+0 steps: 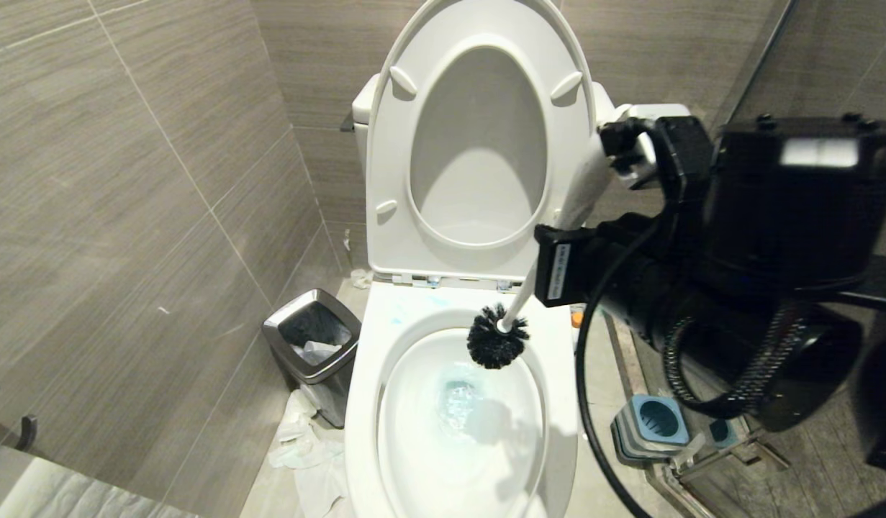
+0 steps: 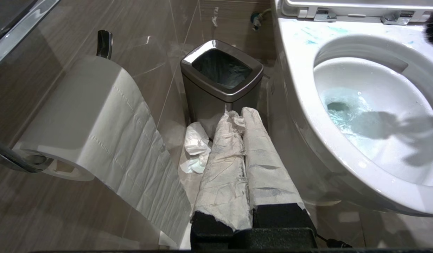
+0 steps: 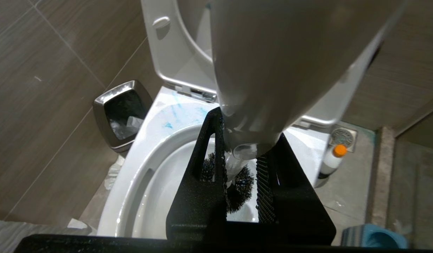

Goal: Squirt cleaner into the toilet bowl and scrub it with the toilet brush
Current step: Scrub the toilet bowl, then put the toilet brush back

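Observation:
The white toilet bowl (image 1: 367,403) stands open, its seat and lid up, with turquoise-blue water (image 1: 460,403) in the basin and blue smears on the back rim (image 3: 167,119). My right gripper (image 1: 548,265) is shut on the toilet brush's white handle (image 1: 581,188). The black bristle head (image 1: 496,337) hangs over the back of the basin, above the water. From the right wrist, the handle (image 3: 272,70) runs between the black fingers (image 3: 209,154). The cleaner (image 3: 333,160), orange-capped, stands on the floor right of the toilet. My left gripper (image 2: 237,114), paper-wrapped, is shut and parked low at the toilet's left.
A steel-rimmed waste bin (image 1: 313,345) stands left of the toilet with crumpled paper (image 1: 306,446) on the floor beside it. A paper roll (image 2: 86,119) hangs on the left wall. The blue-and-grey brush holder (image 1: 648,424) sits on the floor to the right, by a floor drain (image 3: 343,135).

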Robot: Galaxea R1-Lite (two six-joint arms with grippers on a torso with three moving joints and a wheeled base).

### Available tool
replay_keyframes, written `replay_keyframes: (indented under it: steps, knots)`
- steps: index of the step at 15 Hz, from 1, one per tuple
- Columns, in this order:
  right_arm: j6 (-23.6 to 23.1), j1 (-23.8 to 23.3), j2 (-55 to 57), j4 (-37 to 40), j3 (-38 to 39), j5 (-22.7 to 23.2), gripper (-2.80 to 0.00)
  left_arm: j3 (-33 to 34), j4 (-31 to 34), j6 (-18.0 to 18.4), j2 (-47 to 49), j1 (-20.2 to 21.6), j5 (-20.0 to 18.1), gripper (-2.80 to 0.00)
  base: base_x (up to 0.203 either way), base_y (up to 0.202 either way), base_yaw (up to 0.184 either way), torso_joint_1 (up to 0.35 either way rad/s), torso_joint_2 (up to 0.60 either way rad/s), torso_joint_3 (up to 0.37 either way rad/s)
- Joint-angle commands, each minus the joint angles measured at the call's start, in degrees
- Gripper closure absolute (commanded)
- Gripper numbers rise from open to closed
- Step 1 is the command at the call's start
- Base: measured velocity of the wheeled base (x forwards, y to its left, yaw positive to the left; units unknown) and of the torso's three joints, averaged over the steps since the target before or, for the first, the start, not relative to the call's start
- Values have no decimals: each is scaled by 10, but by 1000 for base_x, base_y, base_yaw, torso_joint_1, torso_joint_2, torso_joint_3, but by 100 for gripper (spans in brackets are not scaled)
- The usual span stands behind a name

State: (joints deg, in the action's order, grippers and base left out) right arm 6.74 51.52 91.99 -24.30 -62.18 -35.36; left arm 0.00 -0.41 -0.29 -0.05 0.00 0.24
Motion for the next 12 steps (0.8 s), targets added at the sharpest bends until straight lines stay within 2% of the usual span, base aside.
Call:
replay_keyframes:
  steps: [1, 6, 8, 10, 12]
  knots:
    - [0, -8, -74, 29, 4, -2, 0, 4, 0, -1, 0, 0, 0, 0, 0, 0, 0, 0, 0, 0]
    - [0, -92, -157, 122, 7, -1, 0, 4, 0, -1, 0, 0, 0, 0, 0, 0, 0, 0, 0, 0]
    - [0, -134, -165, 135, 14, -1, 0, 4, 0, 0, 0, 0, 0, 0, 0, 0, 0, 0, 0, 0]
    - [1, -198, -159, 135, 26, 3, 0, 4, 0, -1, 0, 0, 0, 0, 0, 0, 0, 0, 0, 0]
    - [7, -273, -144, 132, 43, 26, 0, 4, 0, 0, 0, 0, 0, 0, 0, 0, 0, 0, 0, 0]
